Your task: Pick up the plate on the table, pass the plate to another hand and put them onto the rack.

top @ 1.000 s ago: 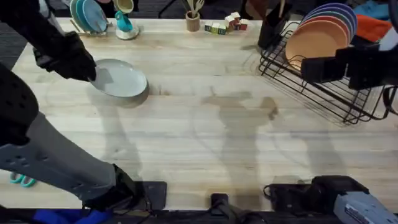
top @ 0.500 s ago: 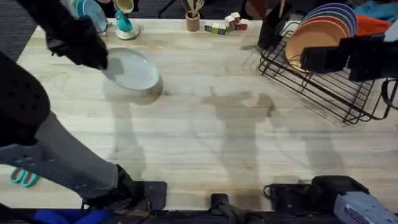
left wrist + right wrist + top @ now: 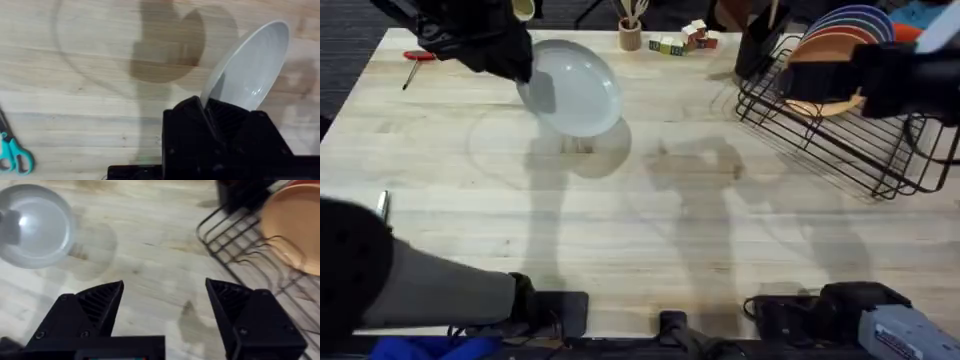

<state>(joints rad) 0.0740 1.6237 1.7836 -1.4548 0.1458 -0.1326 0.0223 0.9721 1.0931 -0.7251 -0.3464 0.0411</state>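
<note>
overhead: high, facing forward | wrists: close, facing down | shared: plate [image 3: 575, 88], table [image 3: 700, 240]

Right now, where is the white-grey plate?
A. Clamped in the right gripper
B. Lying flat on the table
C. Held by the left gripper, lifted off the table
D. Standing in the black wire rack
C. The left gripper is shut on the rim of the plate, which hangs tilted above its shadow on the table; the right gripper is open near the rack.

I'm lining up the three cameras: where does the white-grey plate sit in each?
Overhead: plate at upper left-centre, held by the left hand.
Left wrist: plate at upper right, tilted.
Right wrist: plate at upper left.
Shared landmark: its shadow on the table.
</note>
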